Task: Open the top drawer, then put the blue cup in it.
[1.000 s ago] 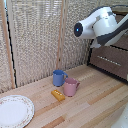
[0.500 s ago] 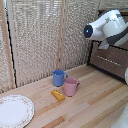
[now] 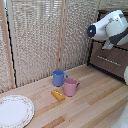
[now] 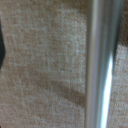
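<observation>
A: Two mugs on the wooden table (image 3: 100, 95), both well clear of the arm. The blue cup (image 3: 59, 77) stands upright near the woven screen (image 3: 40, 35), handle toward the pink mug (image 3: 71, 86), which sits just beside it. A small orange object (image 3: 58, 95) lies in front of the pair, and a patterned plate (image 3: 14, 111) rests at the exterior view's left.

B: And the drawer?

A: The top drawer (image 3: 111, 59) of the dark cabinet at the exterior view's right looks closed, front flush, slim handle faintly visible. The arm (image 3: 110, 27) is raised in front of it, presumably because the drawer has to come open before the cup can go in.

B: Gripper state?

A: Open. The fingers are not visible in the exterior view, and the wrist view is blurred: woven texture and a bright vertical bar (image 4: 102, 64), identity uncertain.

B: Progress?

A: My judgement: first step not yet done, cup untouched
</observation>
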{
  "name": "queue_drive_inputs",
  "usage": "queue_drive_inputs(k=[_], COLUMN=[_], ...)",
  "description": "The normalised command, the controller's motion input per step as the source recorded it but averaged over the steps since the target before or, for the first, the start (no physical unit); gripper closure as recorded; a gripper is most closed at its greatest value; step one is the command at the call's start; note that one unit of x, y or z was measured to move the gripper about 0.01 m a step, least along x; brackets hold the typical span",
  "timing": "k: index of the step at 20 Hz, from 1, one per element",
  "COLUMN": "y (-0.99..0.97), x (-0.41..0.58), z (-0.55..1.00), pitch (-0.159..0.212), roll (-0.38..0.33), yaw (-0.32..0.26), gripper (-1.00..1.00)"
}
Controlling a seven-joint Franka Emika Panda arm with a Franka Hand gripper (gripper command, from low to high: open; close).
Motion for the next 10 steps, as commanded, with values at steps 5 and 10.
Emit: queue_drive_inputs(k=[5,10], y=[0.21,0.28], x=[-0.083,-0.058], z=[0.00,-0.05], pitch=[0.000,0.022], roll=[0.000,0.006], yaw=[0.000,0.000], gripper=[1.00,1.00])
